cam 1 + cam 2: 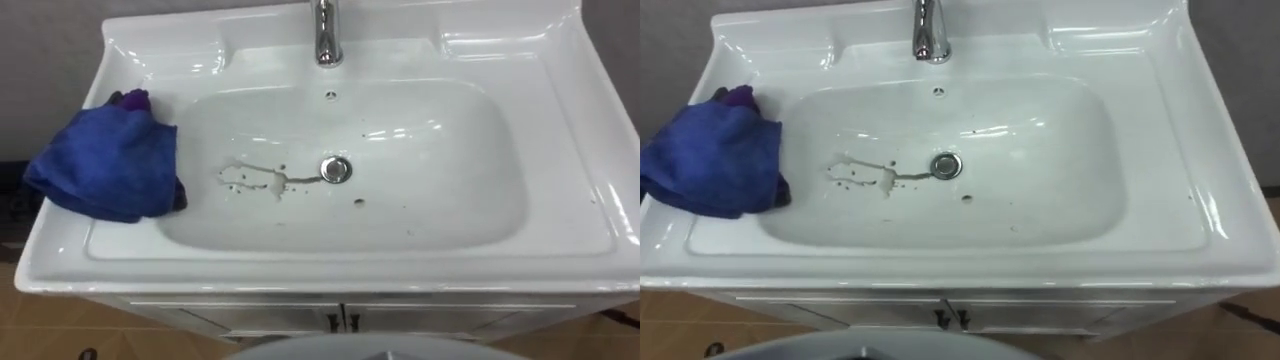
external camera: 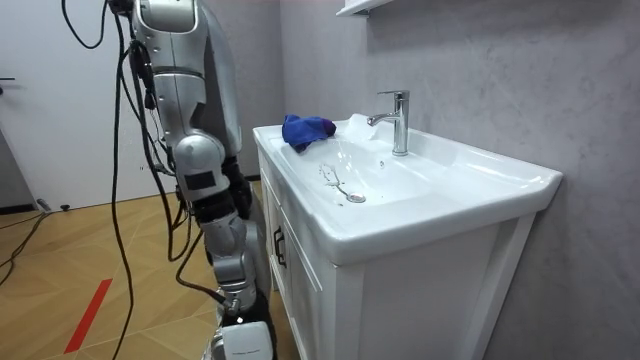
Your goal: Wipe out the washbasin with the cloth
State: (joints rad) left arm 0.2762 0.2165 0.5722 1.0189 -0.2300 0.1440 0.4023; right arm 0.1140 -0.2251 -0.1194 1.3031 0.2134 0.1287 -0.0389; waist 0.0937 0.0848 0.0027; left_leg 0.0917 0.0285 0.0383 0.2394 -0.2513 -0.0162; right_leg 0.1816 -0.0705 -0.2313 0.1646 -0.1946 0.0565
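- Left of the drain, on the basin rim, a crumpled blue cloth lies with its edge drooping over the bowl.
- Behind the cloth, farther from the drain, a purple bit peeks out; I cannot tell what it is.
- Just left of the drain, touching it, runs a grey smear with dark specks around.
- Behind the drain stands the faucet, its top cut off.
- The robot stands at the counter's front; whether either robot hand is released or clenched, I cannot tell.
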